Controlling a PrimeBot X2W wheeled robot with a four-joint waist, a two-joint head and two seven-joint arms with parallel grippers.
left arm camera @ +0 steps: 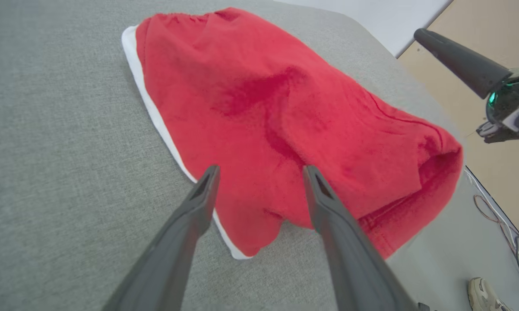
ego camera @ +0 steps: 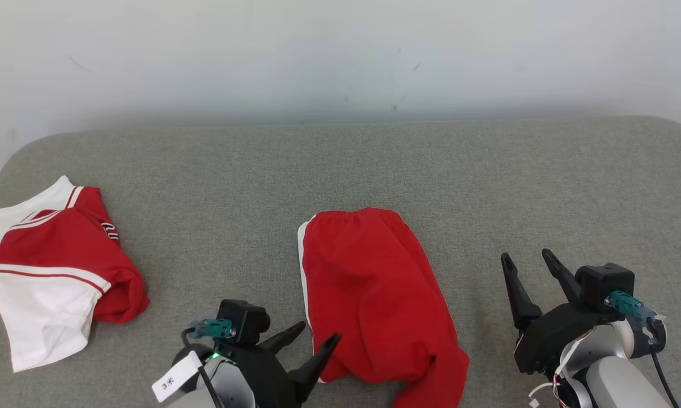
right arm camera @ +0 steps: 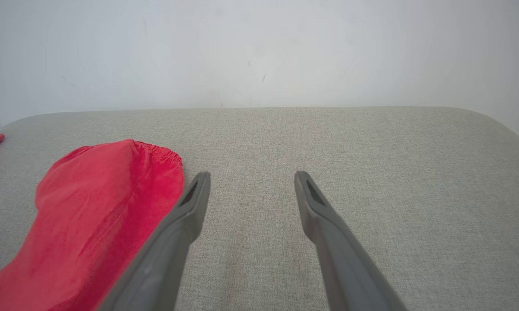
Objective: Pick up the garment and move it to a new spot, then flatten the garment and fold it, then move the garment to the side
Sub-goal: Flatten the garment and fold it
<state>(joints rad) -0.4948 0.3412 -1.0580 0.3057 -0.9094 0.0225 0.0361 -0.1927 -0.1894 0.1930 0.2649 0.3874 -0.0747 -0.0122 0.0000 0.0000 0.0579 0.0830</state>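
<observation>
Now red shorts (ego camera: pixel 369 283) lie mid-table (ego camera: pixel 431 170), near leg bunched. Left gripper (ego camera: pixel 319 330) spread at near hem, holding nothing; right gripper (ego camera: pixel 526 255) spread, off to side. Likely flattening step: next, pinch bunched leg, pull straight.

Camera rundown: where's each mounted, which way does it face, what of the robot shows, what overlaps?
Head view: on the head, facing forward and down at the grey table, red shorts, red-and-white shirt at left; left gripper and right gripper, both open, at bottom.
Left wrist view: left wrist, looking along its fingers onto the shorts; right gripper's finger at upper right.
Right wrist view: right wrist, looking along its fingers across the table toward the wall.
Shared: all three show shorts and table.
</observation>
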